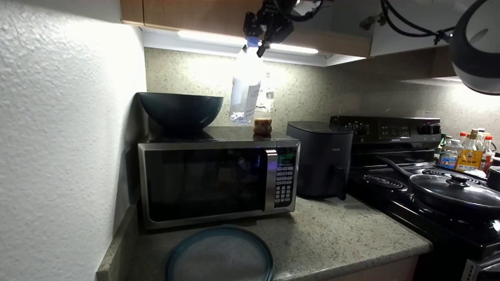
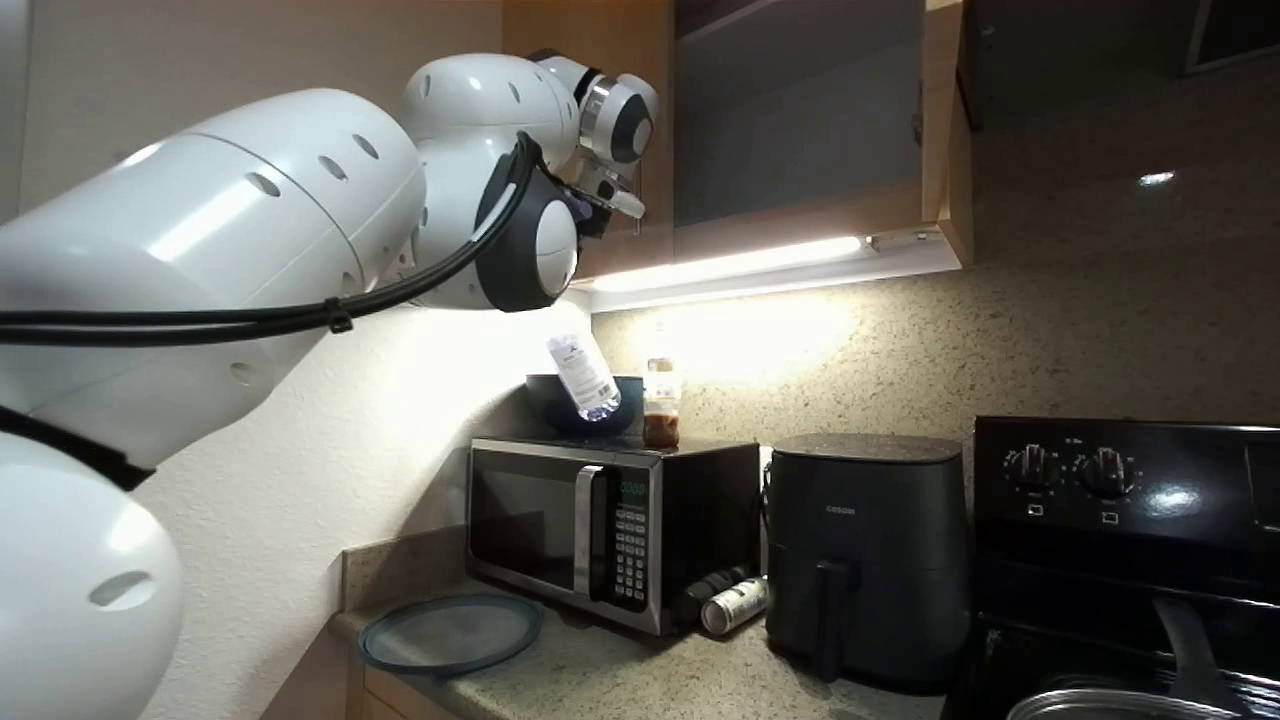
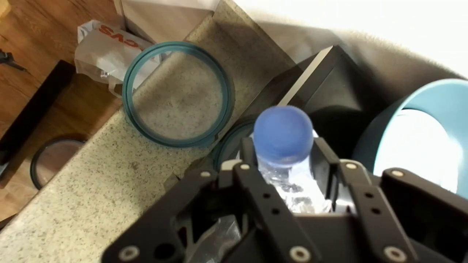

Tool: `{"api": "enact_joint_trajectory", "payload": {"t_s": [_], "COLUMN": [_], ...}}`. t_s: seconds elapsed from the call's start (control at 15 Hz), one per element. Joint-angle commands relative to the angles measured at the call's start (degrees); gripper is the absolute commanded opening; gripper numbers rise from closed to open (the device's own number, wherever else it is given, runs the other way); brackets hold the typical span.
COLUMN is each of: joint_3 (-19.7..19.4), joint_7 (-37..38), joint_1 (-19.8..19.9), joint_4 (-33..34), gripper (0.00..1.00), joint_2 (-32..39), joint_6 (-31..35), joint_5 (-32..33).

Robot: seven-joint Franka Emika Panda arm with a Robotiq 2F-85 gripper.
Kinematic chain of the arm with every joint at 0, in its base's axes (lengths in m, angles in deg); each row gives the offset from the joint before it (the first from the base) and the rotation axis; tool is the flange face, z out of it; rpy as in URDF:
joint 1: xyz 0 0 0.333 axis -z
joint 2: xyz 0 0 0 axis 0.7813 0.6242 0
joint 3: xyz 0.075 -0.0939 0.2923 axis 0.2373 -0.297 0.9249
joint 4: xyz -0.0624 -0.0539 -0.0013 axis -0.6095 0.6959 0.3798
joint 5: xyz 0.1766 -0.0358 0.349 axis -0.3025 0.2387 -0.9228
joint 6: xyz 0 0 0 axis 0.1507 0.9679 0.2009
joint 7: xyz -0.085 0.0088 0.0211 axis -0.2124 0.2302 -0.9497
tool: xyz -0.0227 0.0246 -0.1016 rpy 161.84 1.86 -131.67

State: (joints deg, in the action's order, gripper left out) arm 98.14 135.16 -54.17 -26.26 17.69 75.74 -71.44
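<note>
A robot claw (image 3: 287,155), its fingers drawn partly together, grips a blue-capped bottle (image 1: 246,89) at the neck just below the cap, the clear, labelled vessel hanging tilted in the air above a microwave (image 1: 207,183). From where I stand, glare makes it hard to say whether there is liquid inside.

Near it, on the microwave's top, an upright bottle (image 2: 661,402) holds a shallow layer of brown contents; a gap separates the pair. Across the same top, a wide teal bowl (image 1: 179,111) sits mouth up, a bright white patch glaring inside.

Close by the claw hangs a wooden cabinet (image 1: 195,15), a light strip (image 1: 211,38) glowing along its underside. Below, a round lid (image 3: 175,142) with a blue-green rim lies flat on the speckled worktop (image 1: 324,230), reaching over its edge toward a white CVS bag (image 3: 106,51). A black air fryer (image 1: 322,164) stands beside the microwave, a small canister (image 2: 735,605) on its side between them. A covered pan (image 1: 457,191) rests on the stove (image 1: 390,128), sauce bottles (image 1: 470,156) crowded behind it.
</note>
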Motion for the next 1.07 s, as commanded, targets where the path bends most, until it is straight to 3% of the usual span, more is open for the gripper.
{"api": "enact_joint_trajectory", "payload": {"t_s": [0.0,0.47,0.53,0.67,0.93,1.0], "joint_3": [2.9,1.6,1.4,1.4,2.0,1.9], "joint_7": [-1.6,-0.5,-0.8,-0.8,-1.1,-0.9], "joint_1": [2.1,-0.2,-0.1,-0.1,0.6,0.6], "joint_4": [-2.2,-0.8,-3.5,-2.8,-2.5,-2.5], "gripper": [0.16,0.16,0.66,0.73,0.98,0.99], "joint_2": [1.0,6.1,4.5,4.6,4.7,4.7], "joint_6": [0.6,-2.6,-2.2,-3.3,-4.0,-3.7], "joint_5": [-3.8,-0.8,-0.4,-0.4,-1.4,-1.4]}}
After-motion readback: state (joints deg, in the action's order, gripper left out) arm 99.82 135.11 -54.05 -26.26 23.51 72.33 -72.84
